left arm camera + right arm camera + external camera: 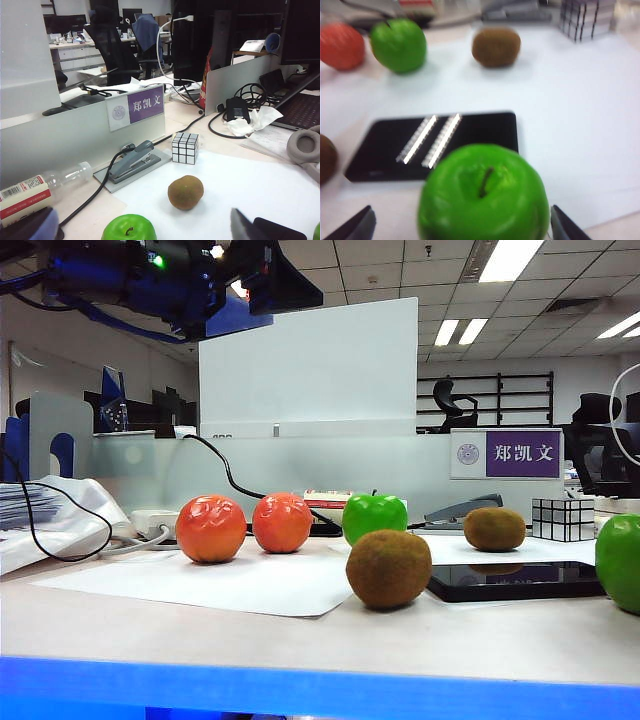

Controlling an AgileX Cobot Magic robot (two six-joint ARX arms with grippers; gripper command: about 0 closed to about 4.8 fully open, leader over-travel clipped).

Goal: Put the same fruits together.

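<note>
Two orange-red fruits [210,528] [282,522] stand side by side on the left. Right of them sits a green apple [374,517] [129,229]. One kiwi [388,568] lies in front and another kiwi [494,529] [185,192] further back. A second green apple [620,562] [480,197] is at the right edge. My left gripper [141,220] is open high above the table. My right gripper [461,215] is open with the second apple ahead of its fingers [564,227]. I see no grip on it.
A black phone [510,580] [435,145] lies flat between the front kiwi and the right apple. A silver mirror cube [562,519] [185,148] and a stapler [132,161] stand behind. White paper [230,585] covers the table. A dark arm [170,280] hangs high at upper left.
</note>
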